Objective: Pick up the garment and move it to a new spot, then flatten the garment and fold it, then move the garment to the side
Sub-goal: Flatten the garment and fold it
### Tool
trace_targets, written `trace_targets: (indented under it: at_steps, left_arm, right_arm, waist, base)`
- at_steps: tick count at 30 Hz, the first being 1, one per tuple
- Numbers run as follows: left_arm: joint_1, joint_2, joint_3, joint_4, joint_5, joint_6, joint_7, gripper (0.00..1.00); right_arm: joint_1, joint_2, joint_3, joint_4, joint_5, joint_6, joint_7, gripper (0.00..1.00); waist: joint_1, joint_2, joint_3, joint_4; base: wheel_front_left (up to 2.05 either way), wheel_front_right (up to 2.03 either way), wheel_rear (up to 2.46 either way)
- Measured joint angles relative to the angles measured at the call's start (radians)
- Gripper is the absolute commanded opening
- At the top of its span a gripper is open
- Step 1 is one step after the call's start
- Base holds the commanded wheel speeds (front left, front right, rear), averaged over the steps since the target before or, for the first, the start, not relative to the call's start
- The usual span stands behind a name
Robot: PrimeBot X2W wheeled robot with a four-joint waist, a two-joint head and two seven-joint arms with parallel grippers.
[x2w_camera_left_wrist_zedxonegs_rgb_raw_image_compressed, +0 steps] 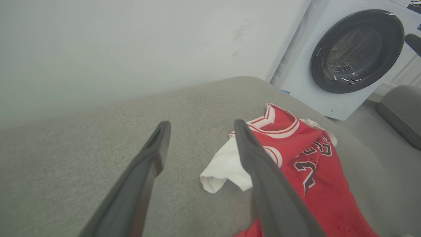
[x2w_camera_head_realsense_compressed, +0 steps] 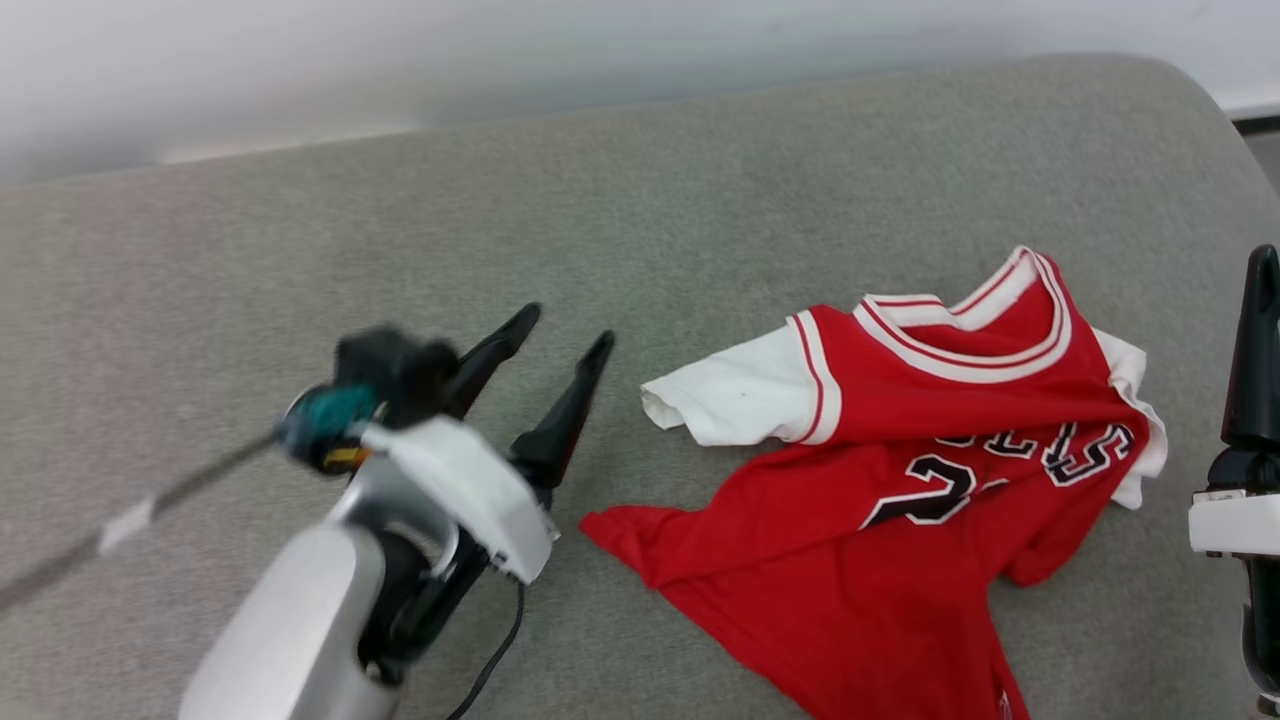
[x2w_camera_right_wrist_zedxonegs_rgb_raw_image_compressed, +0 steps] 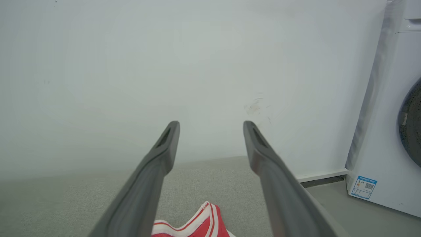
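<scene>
The garment (x2w_camera_head_realsense_compressed: 900,480), a red jersey with white sleeves, striped trim and black lettering, lies crumpled on the grey cushioned surface (x2w_camera_head_realsense_compressed: 500,200) at the right. Its collar points away from me and one white sleeve sticks out to the left. My left gripper (x2w_camera_head_realsense_compressed: 570,325) hovers open just left of that sleeve, with nothing between its fingers. In the left wrist view the garment (x2w_camera_left_wrist_zedxonegs_rgb_raw_image_compressed: 306,164) lies beyond the right finger (x2w_camera_left_wrist_zedxonegs_rgb_raw_image_compressed: 260,164). My right gripper (x2w_camera_right_wrist_zedxonegs_rgb_raw_image_compressed: 210,126) is open and empty above the garment's collar (x2w_camera_right_wrist_zedxonegs_rgb_raw_image_compressed: 197,223). One dark finger (x2w_camera_head_realsense_compressed: 1258,350) of it rises at the head view's right edge.
A white front-loading washing machine (x2w_camera_left_wrist_zedxonegs_rgb_raw_image_compressed: 348,56) with a dark round door stands beyond the surface's right end. A pale wall (x2w_camera_right_wrist_zedxonegs_rgb_raw_image_compressed: 164,65) runs behind the surface. Another grey cushion (x2w_camera_left_wrist_zedxonegs_rgb_raw_image_compressed: 401,108) sits on the floor at the far right.
</scene>
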Motion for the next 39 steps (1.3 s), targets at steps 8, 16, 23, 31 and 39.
trace_targets:
  at_steps: [8,16,23,31,39]
  left_arm:
    - [-0.343,0.118,-0.173,0.105,-0.16,-0.001,0.493,1.0]
    - [-0.474,0.093,-0.233,0.26,-0.262,-0.001,0.742,1.0]
    - [-0.498,0.106,-0.3,0.331,-0.236,-0.001,0.762,1.0]
    - [-0.5,0.142,-0.388,0.338,-0.247,-0.001,0.755,0.0]
    - [-0.525,0.182,-0.344,0.413,-0.191,0.002,0.543,0.0]
  right_arm:
    - [-0.017,0.027,0.009,0.003,-0.02,0.0,-0.046,1.0]
    - [-0.026,0.045,0.015,0.037,-0.025,0.0,-0.079,1.0]
    - [-0.041,0.051,0.016,0.057,-0.026,0.0,-0.098,1.0]
    - [-0.046,0.053,0.011,0.063,-0.03,0.0,-0.103,1.0]
    - [-0.053,0.045,0.026,0.075,-0.045,0.0,-0.076,1.0]
  waist:
    - [0.0,0.0,0.067,-0.071]
    - [0.0,0.0,0.129,-0.139]
    - [0.0001,0.0,0.169,-0.171]
    - [0.0,0.0,0.183,-0.171]
    - [0.0,0.0,0.159,-0.133]
  base:
    - [0.0,0.0,0.0]
    - [0.0,0.0,0.0]
    - [0.0,0.0,0.0]
    - [0.0,0.0,0.0]
    - [0.0,0.0,0.0]
